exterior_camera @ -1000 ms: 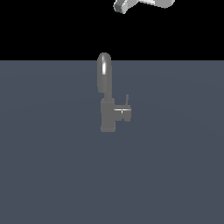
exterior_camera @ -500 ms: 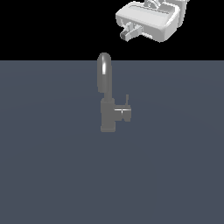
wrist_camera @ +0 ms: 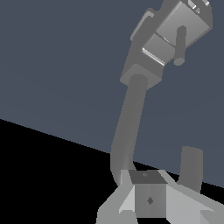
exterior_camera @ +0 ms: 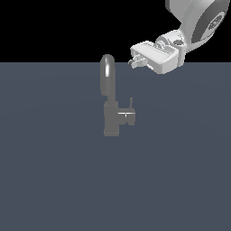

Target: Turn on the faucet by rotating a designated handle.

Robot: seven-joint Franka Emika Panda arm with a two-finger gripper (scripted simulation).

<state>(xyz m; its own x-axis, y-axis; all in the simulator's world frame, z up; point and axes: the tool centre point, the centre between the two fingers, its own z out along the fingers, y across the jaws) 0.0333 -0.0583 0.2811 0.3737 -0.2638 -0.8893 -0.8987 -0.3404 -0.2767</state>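
Upright on the dark grey-blue floor (exterior_camera: 54,180), the faucet (exterior_camera: 110,119) stands near the scene's middle, its arched spout (exterior_camera: 107,74) rising straight up. Its handle (exterior_camera: 127,117) juts sideways toward the exterior view's right, a thin pin standing up from it. Above and right of it, well apart, the gripper (exterior_camera: 134,62) hangs tilted, pointing toward the spout; whether its fingers are apart I cannot tell.
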